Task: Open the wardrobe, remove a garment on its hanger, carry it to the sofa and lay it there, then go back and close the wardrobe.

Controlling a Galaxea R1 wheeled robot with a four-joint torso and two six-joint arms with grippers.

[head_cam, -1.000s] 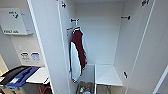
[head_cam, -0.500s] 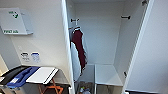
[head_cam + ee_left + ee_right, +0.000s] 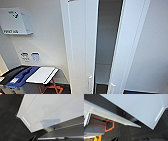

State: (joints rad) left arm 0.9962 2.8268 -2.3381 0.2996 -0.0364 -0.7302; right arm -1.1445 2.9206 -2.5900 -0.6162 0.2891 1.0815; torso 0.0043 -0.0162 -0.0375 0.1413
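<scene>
Wardrobe doors nearly shut, gap much narrower than half a second ago.

You face the wardrobe (image 3: pixel 82 50) at twelve o'clock: its left door (image 3: pixel 80 45) has swung inward, hiding the dark red garment you saw earlier, with the right door (image 3: pixel 125 50) at one o'clock. Handles (image 3: pixel 90 83) sit low, around six. A first-aid box (image 3: pixel 15 21) hangs at ten o'clock. Both grippers' fingers stand fully open.

**Three views close on the wardrobe**

The wardrobe (image 3: pixel 82 50) is seen by the head camera from high up and close, facing its partly open doors. Both wrist cameras are held low and near, angled along the white door panels toward the dark floor (image 3: pixel 8 125). The doors are shared by all three.
</scene>
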